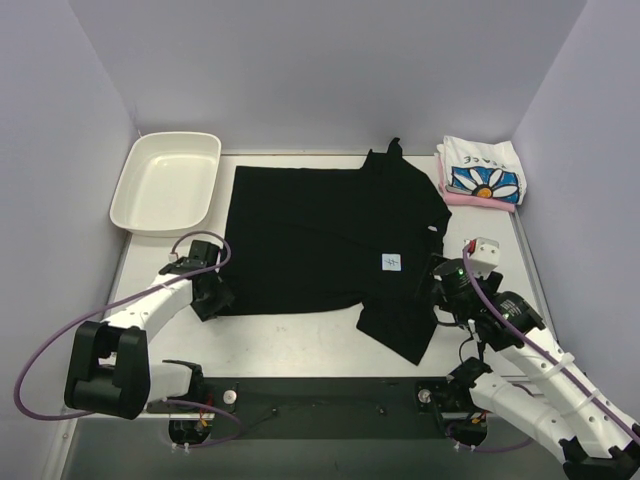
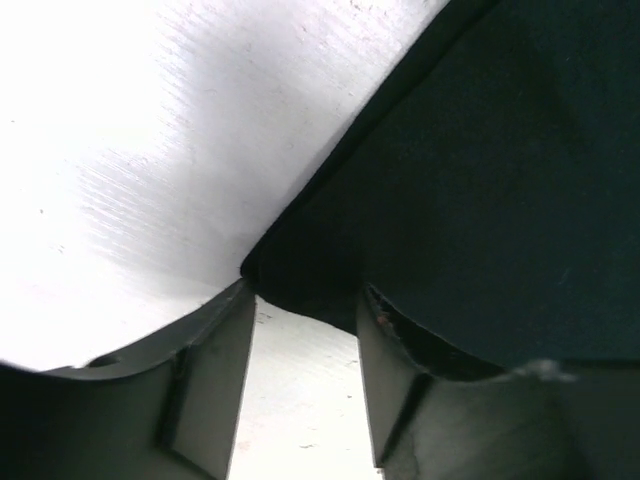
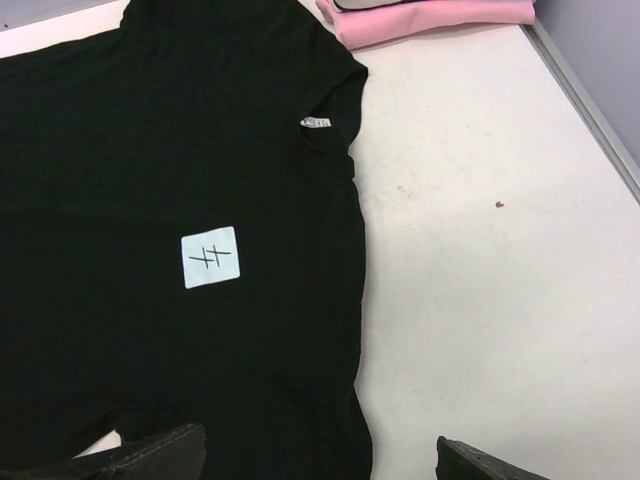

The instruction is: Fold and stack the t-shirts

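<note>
A large black t-shirt of soft, matte cloth is spread nearly flat over the middle of the pale, smooth table. Its right part is laid at a slant, with shallow creases, so that the outline is made irregular there. A small square white tag with dark marks is seen on that slanted part, and a tiny woven neck label is seen at the collar edge.

Beyond the black t-shirt's far right corner, a folded white daisy-print t-shirt is stacked on a folded pink t-shirt, whose edge is shown beneath it. Off the black t-shirt's far left corner a glossy white plastic tray is set, oblong with rounded corners and raised walls.

The left gripper is lowered at the black t-shirt's near left corner. Its dark fingers are held moderately apart, bare table is seen between them, and the cloth's corner is reached just at the mouth of the gap; whether the cloth is touched cannot be told, and nothing is clamped.

The right gripper is held above the black t-shirt's near right edge. Its fingers are spread wide, one over the black cloth and one over bare table, and nothing is held.
</note>
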